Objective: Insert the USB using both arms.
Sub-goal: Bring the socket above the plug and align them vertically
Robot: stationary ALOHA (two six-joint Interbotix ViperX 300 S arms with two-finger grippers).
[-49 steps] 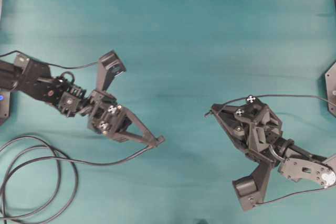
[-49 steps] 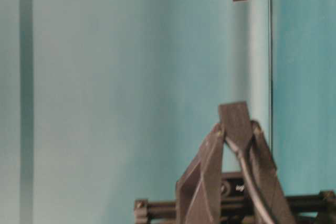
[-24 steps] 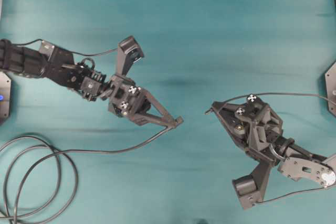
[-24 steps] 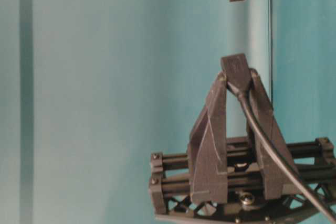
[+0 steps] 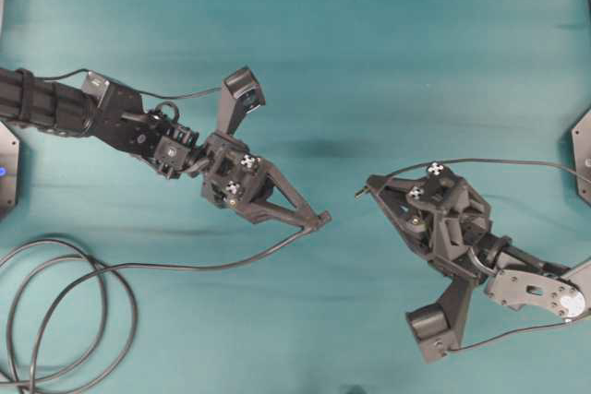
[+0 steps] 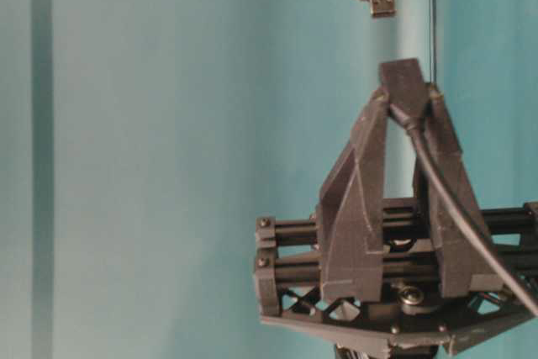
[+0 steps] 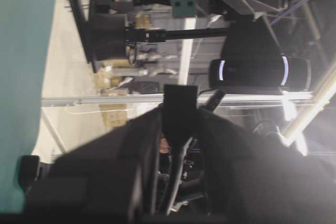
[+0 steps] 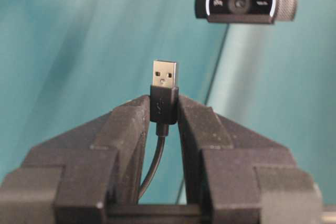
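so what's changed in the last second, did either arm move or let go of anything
The left gripper, jaws shut on the dark cable head, swung up and right across the overhead view toward the right gripper, narrowing the gap and dragging its cable along. The right gripper barely moved and still clamps the USB. Nothing was released; the two ends are not yet joined.

We see a matt teal cloth over the worktop (image 5: 369, 43). The USB (image 8: 165, 85) has a bright, smooth metal tip and a matt black plastic body. The right gripper's fingers (image 8: 126, 129) look like dull, slightly grainy black plastic. The long cable (image 5: 65, 274) has a smooth, rubbery dark sheath.
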